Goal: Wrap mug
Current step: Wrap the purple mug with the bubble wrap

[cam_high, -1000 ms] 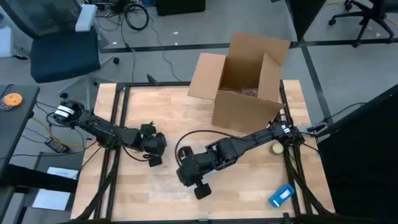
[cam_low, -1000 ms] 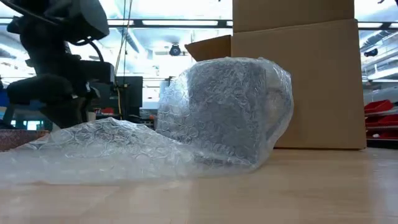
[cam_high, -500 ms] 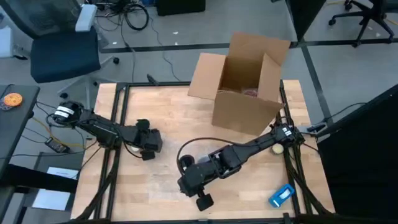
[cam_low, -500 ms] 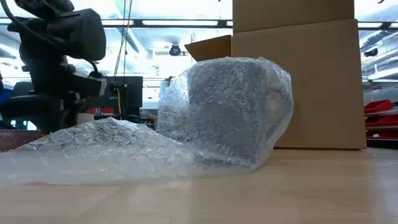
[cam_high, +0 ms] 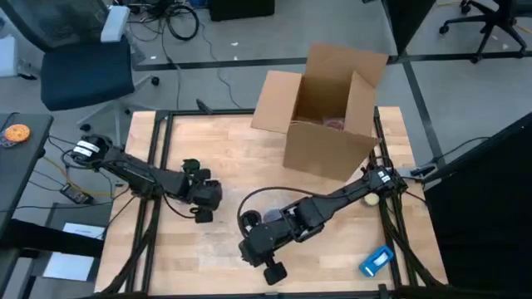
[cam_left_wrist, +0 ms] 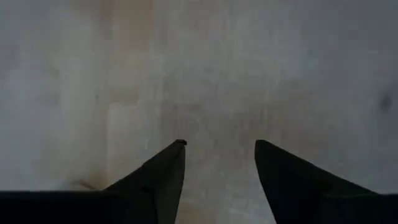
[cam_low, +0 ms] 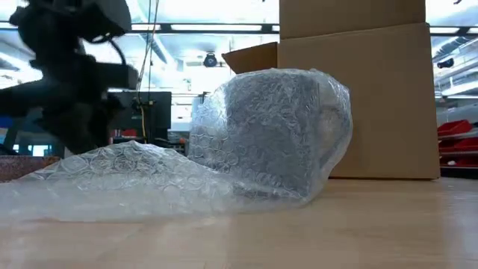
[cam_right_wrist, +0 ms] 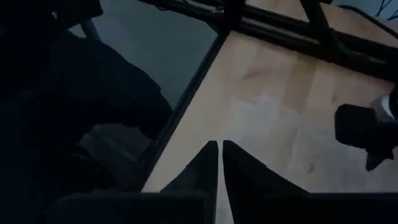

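A dark grey mug swathed in clear bubble wrap (cam_low: 270, 131) is seen standing on the light wooden table (cam_low: 358, 224), in front of a brown cardboard box (cam_low: 381, 97) in the low view. The wrap is drawn closely round the mug's body, and a loose tail of the sheet (cam_low: 119, 183) is spread flat across the tabletop to one side. The mug's handle cannot be made out through the plastic.
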Robot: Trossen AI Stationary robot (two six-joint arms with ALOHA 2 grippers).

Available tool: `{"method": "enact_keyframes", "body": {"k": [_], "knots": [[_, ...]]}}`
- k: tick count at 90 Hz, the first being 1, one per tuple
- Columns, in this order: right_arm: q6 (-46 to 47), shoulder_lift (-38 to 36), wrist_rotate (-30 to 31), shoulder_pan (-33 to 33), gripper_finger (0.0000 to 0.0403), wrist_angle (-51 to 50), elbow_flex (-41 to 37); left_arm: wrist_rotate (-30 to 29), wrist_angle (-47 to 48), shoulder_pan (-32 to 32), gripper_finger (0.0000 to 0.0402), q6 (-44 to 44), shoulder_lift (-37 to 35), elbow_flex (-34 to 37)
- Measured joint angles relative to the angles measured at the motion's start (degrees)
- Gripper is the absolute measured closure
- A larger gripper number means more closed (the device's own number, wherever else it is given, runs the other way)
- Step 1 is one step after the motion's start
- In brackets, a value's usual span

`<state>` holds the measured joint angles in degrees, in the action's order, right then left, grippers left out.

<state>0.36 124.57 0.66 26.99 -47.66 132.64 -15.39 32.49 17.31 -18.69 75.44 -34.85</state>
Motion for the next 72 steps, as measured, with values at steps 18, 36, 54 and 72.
{"method": "enact_keyframes", "body": {"k": [18,36,54,72], "knots": [[-0.1,0.0,-0.4,2.0,0.0403,3.7,-3.1,0.1,-14.1,0.1,0.0223,-3.5,-0.3,8.6],[-0.2,0.0,-7.9,0.9,0.0403,26.4,-15.0,0.1,-22.3,0.1,0.0247,-5.4,-0.2,11.6],[4.1,0.0,-10.3,-2.5,0.0403,46.1,-26.8,0.0,-30.7,0.1,0.0362,-0.9,0.1,11.9],[9.6,0.0,-10.9,-5.3,0.0403,47.8,-29.9,-2.4,-35.0,0.0,0.0398,0.7,0.1,10.0]]}}
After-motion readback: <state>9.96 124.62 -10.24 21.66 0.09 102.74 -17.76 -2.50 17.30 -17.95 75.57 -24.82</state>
